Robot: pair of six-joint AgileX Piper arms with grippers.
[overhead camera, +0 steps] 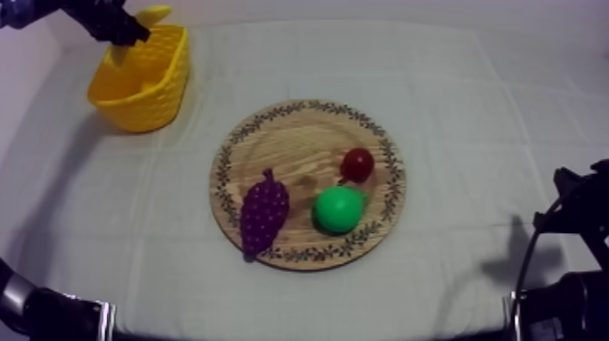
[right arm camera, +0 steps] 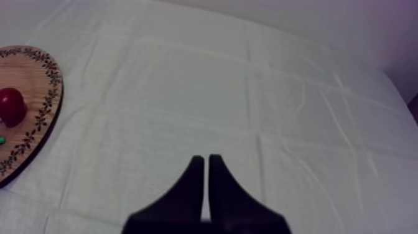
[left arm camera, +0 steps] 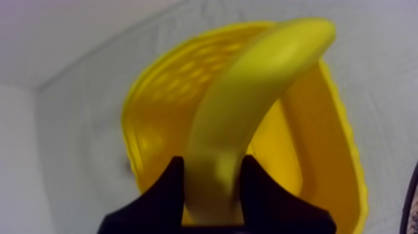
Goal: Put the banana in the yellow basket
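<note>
Gripper, right (right arm camera: 206,159): two black fingers pressed together into a narrow wedge with nothing between them. It hangs low over bare grey-white cloth (right arm camera: 186,93) creased in squares, at the near right of the table, with the board's edge off to one side.

Round wooden board with a patterned leaf rim (overhead camera: 290,145): lies flat at the middle of the table and carries three toy fruits.

Purple toy bunch of grapes (overhead camera: 264,210): lies on the near left part of the board, its pointed end reaching out over the rim.

Green toy pear (overhead camera: 339,209): sits on the near right part of the board, just beside the grapes but apart from them.

Small red fruit (overhead camera: 357,164): sits on the board just behind the pear, close to the far right rim.

Yellow plastic basket with a perforated wall (overhead camera: 145,91): stands at the far left of the table, well apart from the board, its opening facing up.

Gripper, left (left arm camera: 213,163): over the far side of the basket, fingers pinching the banana near one end.

Yellow toy banana (left arm camera: 249,112): off the board, held in the air in the left fingers and arching over the basket's opening. Whether it touches the basket cannot be told.
</note>
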